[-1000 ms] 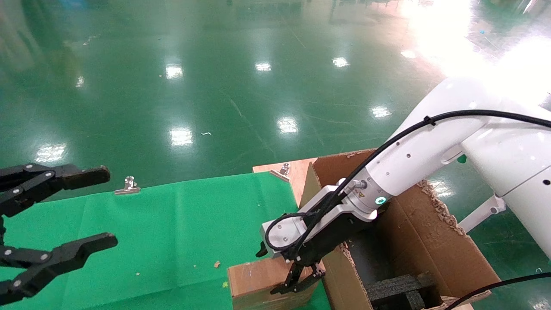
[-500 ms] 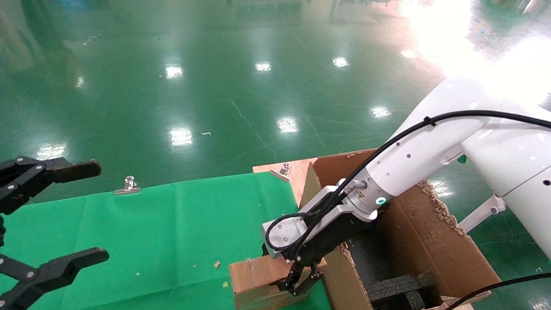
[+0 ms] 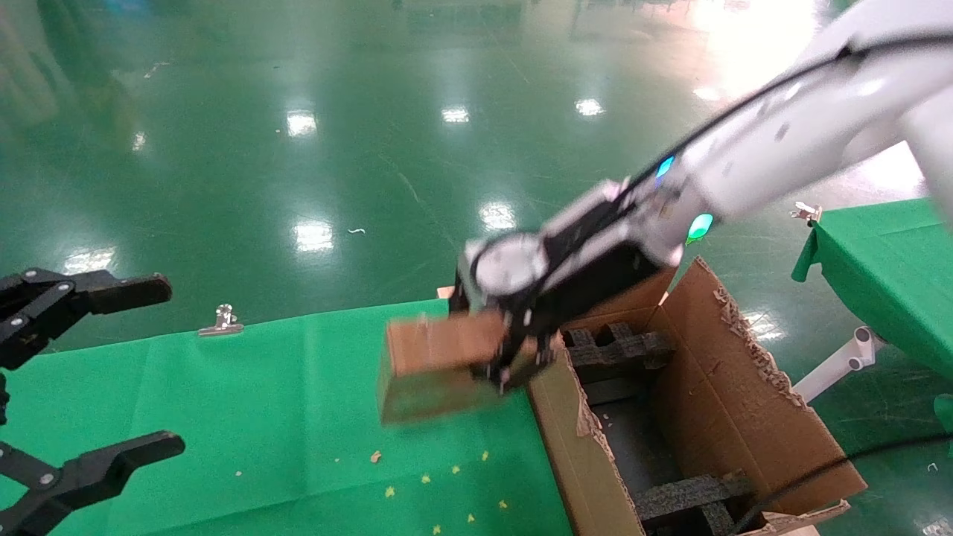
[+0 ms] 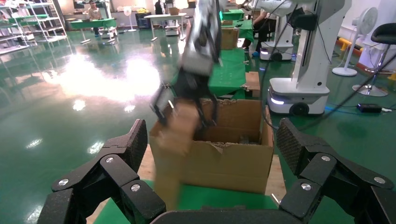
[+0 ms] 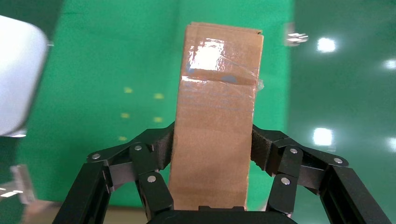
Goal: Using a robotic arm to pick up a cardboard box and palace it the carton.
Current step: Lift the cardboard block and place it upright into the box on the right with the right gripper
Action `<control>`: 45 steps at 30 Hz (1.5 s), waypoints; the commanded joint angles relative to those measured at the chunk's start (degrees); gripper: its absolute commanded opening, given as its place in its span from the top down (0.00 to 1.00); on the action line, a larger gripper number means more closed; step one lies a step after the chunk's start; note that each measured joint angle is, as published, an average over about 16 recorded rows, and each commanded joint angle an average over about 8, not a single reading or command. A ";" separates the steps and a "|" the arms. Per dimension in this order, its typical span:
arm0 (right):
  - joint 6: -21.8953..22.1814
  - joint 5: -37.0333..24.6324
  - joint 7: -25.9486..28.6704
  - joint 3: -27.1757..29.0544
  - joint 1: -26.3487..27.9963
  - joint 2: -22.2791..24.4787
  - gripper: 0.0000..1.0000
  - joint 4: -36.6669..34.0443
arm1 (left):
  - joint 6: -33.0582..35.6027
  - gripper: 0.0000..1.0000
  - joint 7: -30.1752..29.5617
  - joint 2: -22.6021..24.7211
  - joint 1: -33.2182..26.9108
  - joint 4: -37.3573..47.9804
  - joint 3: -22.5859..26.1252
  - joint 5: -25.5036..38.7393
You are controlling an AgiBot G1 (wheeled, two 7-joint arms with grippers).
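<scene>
My right gripper (image 3: 514, 357), on the white robotic arm (image 3: 774, 160), is shut on the small taped cardboard box (image 3: 435, 365) and holds it in the air over the green cloth, just left of the carton (image 3: 744, 417). In the right wrist view the pads (image 5: 164, 145) press both sides of the cardboard box (image 5: 217, 121). The carton is open, with ragged flaps and black foam inserts (image 3: 618, 346) inside. My left gripper (image 3: 89, 376) is open and empty at the far left; its view shows the carton (image 4: 233, 161) and the lifted cardboard box (image 4: 180, 135).
The green cloth (image 3: 260, 402) covers the table, held by a metal clip (image 3: 221, 320) at its far edge. Small cardboard crumbs (image 3: 424, 480) lie on the cloth. A second green-covered table (image 3: 886, 260) stands at the right. Shiny green floor lies beyond.
My right gripper has lifted the cardboard box off the cloth, up and away from me. The arm no longer covers the carton's opening. My left gripper has barely moved.
</scene>
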 commanded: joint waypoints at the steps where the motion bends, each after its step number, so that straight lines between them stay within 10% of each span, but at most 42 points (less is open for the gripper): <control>1: -0.27 0.66 -1.11 0.00 3.02 -0.11 1.00 -1.81 | 0.00 0.00 0.00 0.00 0.00 0.00 0.00 0.00; 23: -0.97 7.59 -7.54 -13.48 20.71 7.35 1.00 -12.36 | 0.00 0.00 0.00 0.00 0.00 0.00 0.01 0.00; 45: 0.55 10.34 2.56 -36.29 29.56 23.02 1.00 -12.71 | 0.00 0.00 0.00 0.00 0.00 0.00 0.01 -0.01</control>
